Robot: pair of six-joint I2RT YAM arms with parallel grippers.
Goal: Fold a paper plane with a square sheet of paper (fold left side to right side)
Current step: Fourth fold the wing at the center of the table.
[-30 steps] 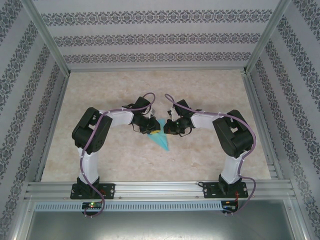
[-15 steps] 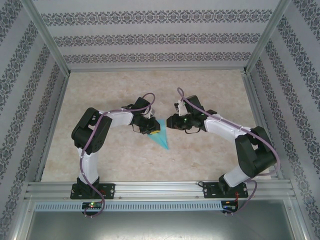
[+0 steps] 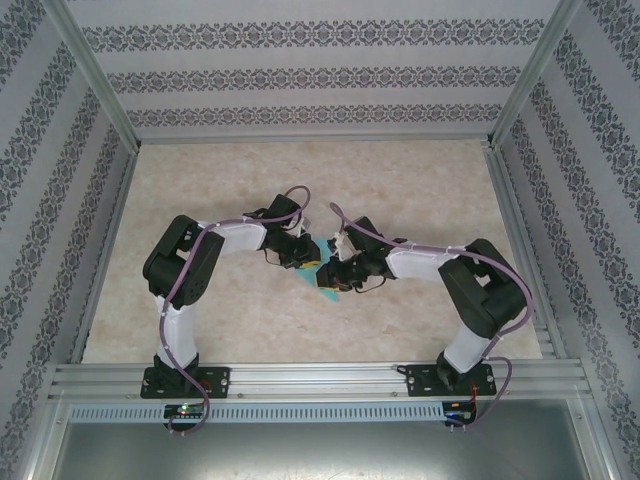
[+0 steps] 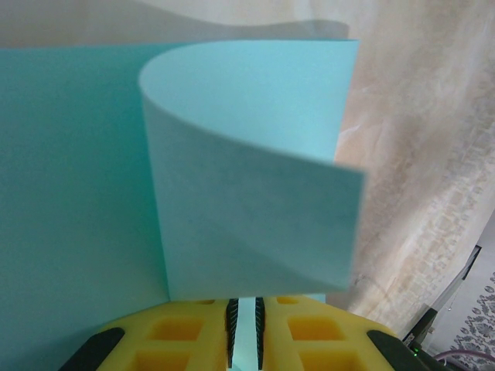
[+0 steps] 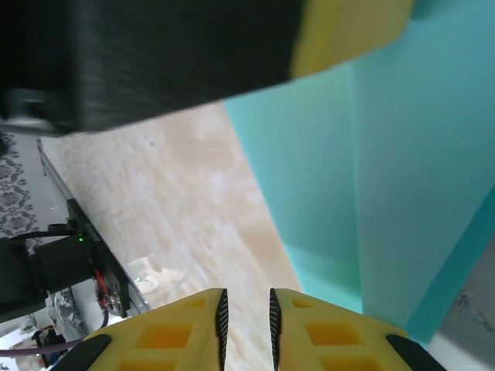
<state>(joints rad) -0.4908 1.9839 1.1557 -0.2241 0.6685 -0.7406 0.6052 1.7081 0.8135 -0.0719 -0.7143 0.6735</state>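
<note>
Near the table's (image 3: 420, 180) centre, the right gripper (image 5: 246, 309) has swung back in from farther right and now sits just beside the left gripper (image 4: 245, 321). Its fingers are narrowly apart with nothing between them, so it is probably returning to press the fold. The left gripper's fingers stay pressed down on the paper plane (image 4: 77, 193), a narrow turquoise dart with one flap (image 4: 255, 216) curling up, uncreased.

- Beige marbled table (image 3: 420, 180) lies under me.
- Walls (image 3: 320, 80) with dark floral stripes close me in at the left, right and far sides.
- Aluminium rails (image 3: 320, 378) run along my near edge.
- A slotted strip (image 3: 320, 412) sits just nearer than those.
</note>
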